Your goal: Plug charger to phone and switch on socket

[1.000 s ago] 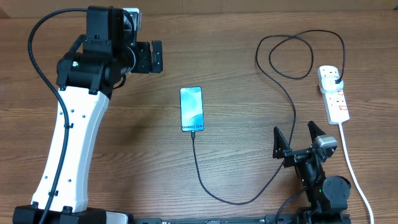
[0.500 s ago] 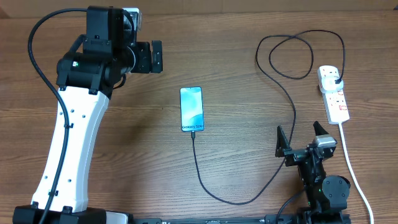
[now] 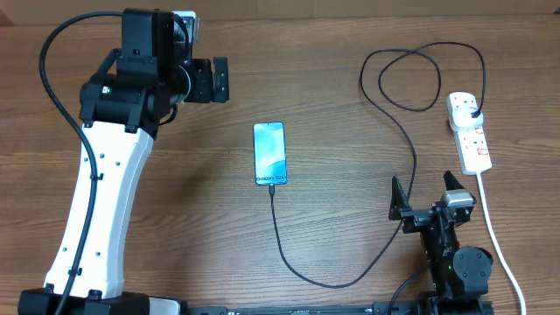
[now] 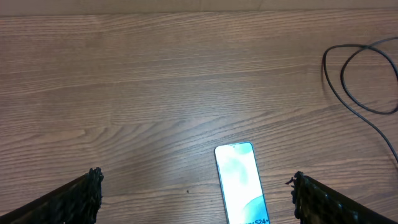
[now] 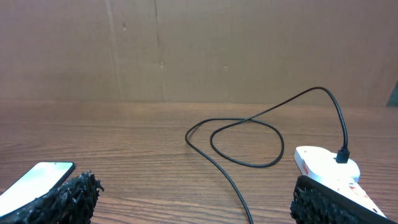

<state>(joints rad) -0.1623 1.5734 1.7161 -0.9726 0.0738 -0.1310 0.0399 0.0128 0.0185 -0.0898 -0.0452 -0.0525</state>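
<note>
Counts from the overhead view:
- phone: 1
- charger: 1 cable, with 1 black plug
- socket: 1 strip
- white cord: 1
- arms: 2, left arm and right arm
- grippers: 2, left gripper and right gripper, 2 fingers each
- table: 1
- red markings on the strip: probably 2, too small to be sure

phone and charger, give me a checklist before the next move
1. Phone end: the cable tip meets the phone at its short edge; fully seated: cannot tell.
2. Wall end: the plug sits in the power strip: ok.
3. Power strip switched on: cannot tell.
4. The right gripper is open and empty: ok.
5. The left gripper is open, empty and off the phone: ok.
</note>
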